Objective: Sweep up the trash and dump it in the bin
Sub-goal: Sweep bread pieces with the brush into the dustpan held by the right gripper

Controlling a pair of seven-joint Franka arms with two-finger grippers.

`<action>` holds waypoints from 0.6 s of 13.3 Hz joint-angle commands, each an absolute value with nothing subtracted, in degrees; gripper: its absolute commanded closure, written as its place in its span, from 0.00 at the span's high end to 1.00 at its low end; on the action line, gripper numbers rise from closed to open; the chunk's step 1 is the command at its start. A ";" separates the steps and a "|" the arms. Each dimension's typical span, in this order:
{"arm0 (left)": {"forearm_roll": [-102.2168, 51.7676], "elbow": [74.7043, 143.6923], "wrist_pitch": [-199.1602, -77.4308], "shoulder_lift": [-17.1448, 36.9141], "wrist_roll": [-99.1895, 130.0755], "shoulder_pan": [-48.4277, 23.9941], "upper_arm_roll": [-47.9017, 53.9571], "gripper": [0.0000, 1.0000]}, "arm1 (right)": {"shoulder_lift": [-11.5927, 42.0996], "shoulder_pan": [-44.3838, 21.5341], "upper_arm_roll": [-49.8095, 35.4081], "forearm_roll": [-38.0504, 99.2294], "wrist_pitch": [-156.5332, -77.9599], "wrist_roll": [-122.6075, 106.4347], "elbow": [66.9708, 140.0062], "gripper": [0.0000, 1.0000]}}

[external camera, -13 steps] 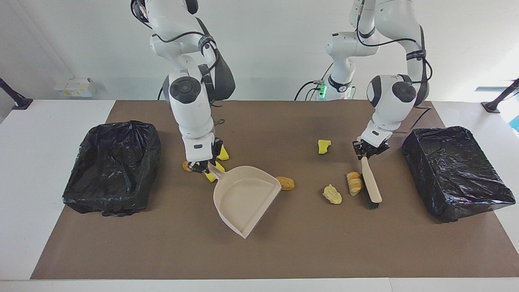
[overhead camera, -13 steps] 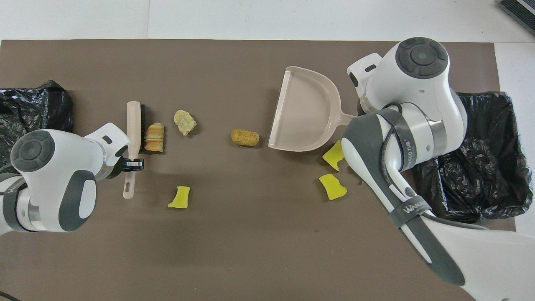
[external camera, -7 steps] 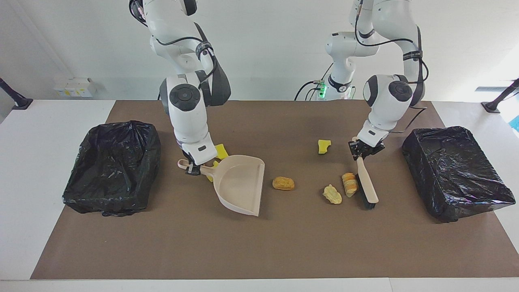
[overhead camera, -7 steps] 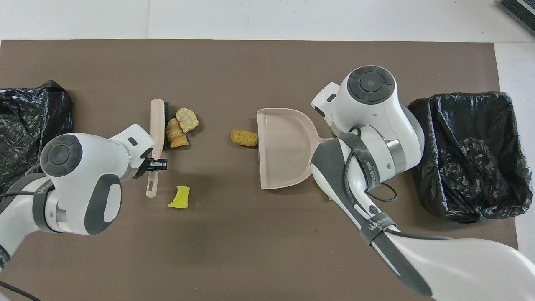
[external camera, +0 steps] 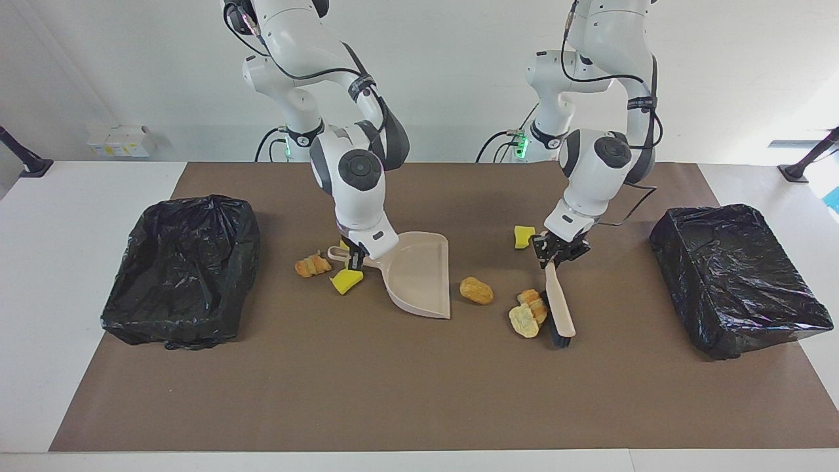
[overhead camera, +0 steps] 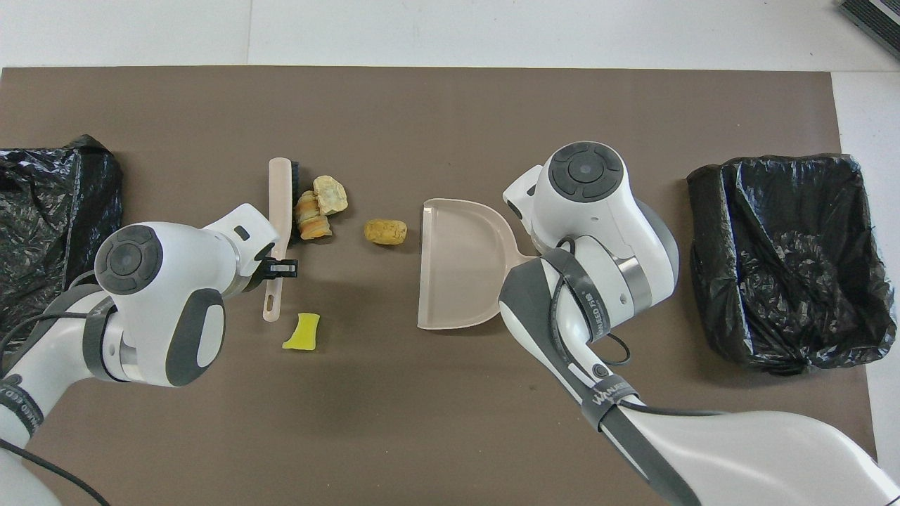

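Note:
My right gripper [external camera: 354, 257] is shut on the handle of the beige dustpan [external camera: 419, 275], whose mouth faces a tan lump [external camera: 476, 290] a short gap away. My left gripper [external camera: 557, 251] is shut on the handle of the beige brush [external camera: 559, 305]. The bristles rest against two more lumps [external camera: 527, 314]. In the overhead view the brush [overhead camera: 280, 190], those lumps [overhead camera: 318, 209], the lone lump [overhead camera: 385, 232] and the dustpan [overhead camera: 457, 274] line up. One yellow sponge chunk [external camera: 523, 236] lies nearer the robots than the brush. An orange lump [external camera: 312, 265] and a yellow chunk [external camera: 346, 282] lie by the dustpan handle.
Two black-lined bins stand at the table's ends, one at the right arm's end [external camera: 131, 308] and one at the left arm's end [external camera: 741, 314]. A brown mat [external camera: 419, 393] covers the table between them. The right arm hides its gripper in the overhead view.
My right gripper carried the dustpan toward the left arm's end, uncovering an orange lump and a yellow chunk. My left gripper swept the brush and two lumps toward the dustpan. The lone tan lump shifted slightly.

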State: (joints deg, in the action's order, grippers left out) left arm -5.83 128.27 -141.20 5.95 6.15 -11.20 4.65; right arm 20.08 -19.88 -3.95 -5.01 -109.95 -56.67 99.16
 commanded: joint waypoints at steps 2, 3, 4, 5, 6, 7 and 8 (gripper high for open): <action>-6.59 127.18 -139.58 6.68 6.33 -13.96 4.13 0.00 | 18.90 -22.40 -4.31 -2.02 -112.59 -49.86 101.07 0.00; -6.59 127.18 -138.61 6.51 6.42 -15.19 4.22 0.00 | 18.81 -22.59 -4.39 -2.02 -112.59 -48.79 100.99 0.00; -6.59 127.18 -138.17 6.33 6.50 -16.60 4.22 0.00 | 18.81 -23.28 -4.57 -1.93 -112.59 -47.74 100.99 0.00; -6.59 127.18 -137.56 6.24 7.55 -18.35 4.22 0.00 | 18.81 -23.73 -4.57 -1.59 -112.59 -45.98 100.90 0.00; -6.68 127.18 -137.11 5.98 8.95 -20.20 4.22 0.00 | 18.81 -23.82 -4.57 -1.23 -112.59 -45.01 100.81 0.00; -6.77 127.18 -136.41 5.89 9.66 -22.13 4.31 0.00 | 18.81 -23.82 -4.57 -1.06 -112.59 -44.30 100.81 0.00; -6.94 127.09 -135.88 5.80 11.23 -23.80 4.39 0.00 | 18.81 -23.82 -4.57 -1.05 -112.59 -44.12 100.81 0.00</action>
State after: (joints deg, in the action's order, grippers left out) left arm -5.88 127.77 -138.21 6.02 9.57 -20.39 5.00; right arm 20.08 -24.38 -4.19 -2.39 -111.40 -45.24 99.55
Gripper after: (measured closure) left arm 0.740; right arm 0.692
